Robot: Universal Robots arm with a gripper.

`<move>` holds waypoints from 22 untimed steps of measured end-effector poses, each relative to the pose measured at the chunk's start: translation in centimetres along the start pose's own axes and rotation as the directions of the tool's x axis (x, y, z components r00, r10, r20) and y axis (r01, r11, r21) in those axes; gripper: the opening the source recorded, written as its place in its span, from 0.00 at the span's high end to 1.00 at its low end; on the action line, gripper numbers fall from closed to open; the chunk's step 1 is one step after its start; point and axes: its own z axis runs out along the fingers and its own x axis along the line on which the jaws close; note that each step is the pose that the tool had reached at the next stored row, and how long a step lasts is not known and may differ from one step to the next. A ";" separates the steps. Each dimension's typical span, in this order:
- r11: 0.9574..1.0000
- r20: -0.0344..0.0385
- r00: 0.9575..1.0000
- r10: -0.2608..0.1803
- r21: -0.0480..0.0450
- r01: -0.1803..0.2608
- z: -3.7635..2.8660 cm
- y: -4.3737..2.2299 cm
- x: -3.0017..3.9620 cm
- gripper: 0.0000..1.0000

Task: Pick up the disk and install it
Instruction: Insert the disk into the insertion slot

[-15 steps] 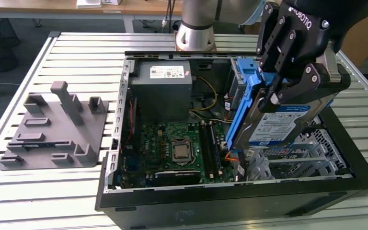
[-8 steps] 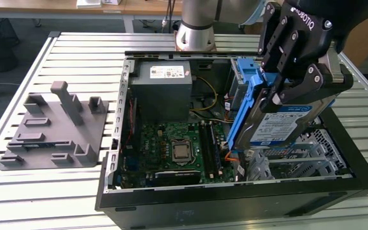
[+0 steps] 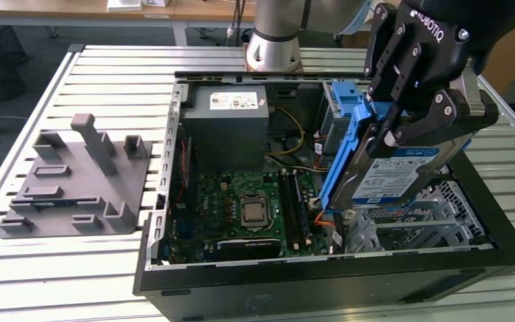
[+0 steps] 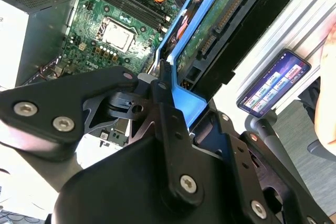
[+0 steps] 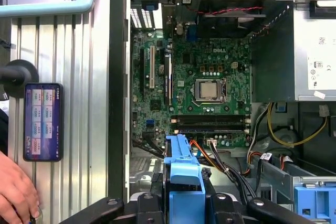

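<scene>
One hand clamps the tilted disk by its blue edges, above the open case.

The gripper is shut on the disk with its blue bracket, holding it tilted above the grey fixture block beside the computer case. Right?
Wrong place. The gripper is shut on the disk with its blue bracket, holding it tilted above the open computer case, over its drive cage, not the grey fixture block beside it. The exterior view shows this.
</scene>
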 end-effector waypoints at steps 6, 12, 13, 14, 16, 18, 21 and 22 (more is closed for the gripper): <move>1.000 0.000 1.000 0.000 0.000 0.000 0.00 -0.12 0.06 0.64; 1.000 0.000 1.000 0.000 0.000 0.000 0.01 -1.28 0.06 0.64; 1.000 0.000 1.000 0.000 0.000 0.000 0.02 -1.46 0.06 0.64; 1.000 0.000 1.000 0.000 0.000 0.000 0.03 -1.64 0.06 0.64; 1.000 0.000 1.000 0.000 0.000 0.000 0.07 -2.03 0.05 0.64; 1.000 0.000 1.000 0.000 0.000 0.000 0.09 -2.40 0.05 0.64; 1.000 0.000 1.000 0.000 0.000 0.000 0.09 -2.70 0.05 0.64; 1.000 0.000 1.000 0.000 0.000 0.000 0.10 -2.73 0.09 0.64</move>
